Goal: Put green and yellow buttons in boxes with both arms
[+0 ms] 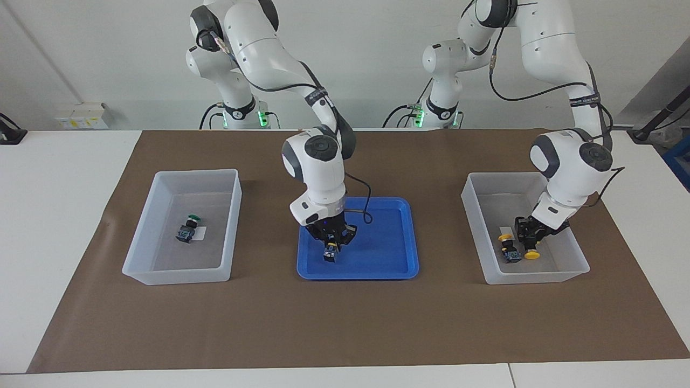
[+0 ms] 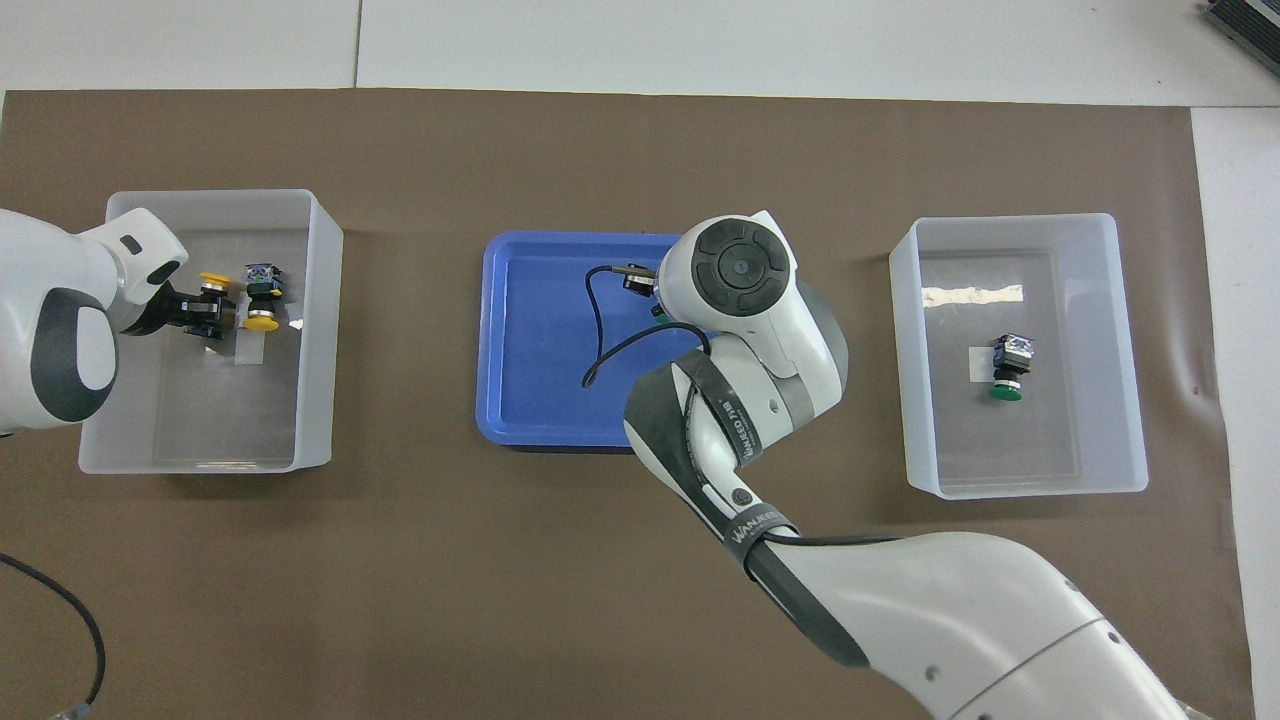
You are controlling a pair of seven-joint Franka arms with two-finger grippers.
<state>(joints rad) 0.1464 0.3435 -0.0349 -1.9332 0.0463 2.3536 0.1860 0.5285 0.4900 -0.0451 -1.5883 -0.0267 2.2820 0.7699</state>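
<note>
My right gripper (image 1: 331, 241) is shut on a green button (image 1: 330, 254) just above the blue tray (image 1: 388, 253); in the overhead view only a bit of the button's green cap (image 2: 660, 312) shows under the wrist. My left gripper (image 1: 532, 237) is low inside the box (image 1: 533, 275) at the left arm's end, opening around a yellow button (image 1: 532, 254) (image 2: 213, 281). A second yellow button (image 1: 509, 248) (image 2: 263, 295) lies beside it in that box (image 2: 320, 330). The box (image 1: 178, 275) (image 2: 1020, 225) at the right arm's end holds one green button (image 1: 188, 229) (image 2: 1010, 368).
The blue tray (image 2: 540, 330) sits mid-table between the two boxes on a brown mat (image 1: 345, 323). A black cable (image 2: 600, 340) from the right wrist loops over the tray. A small white label (image 2: 982, 362) lies under the green button in its box.
</note>
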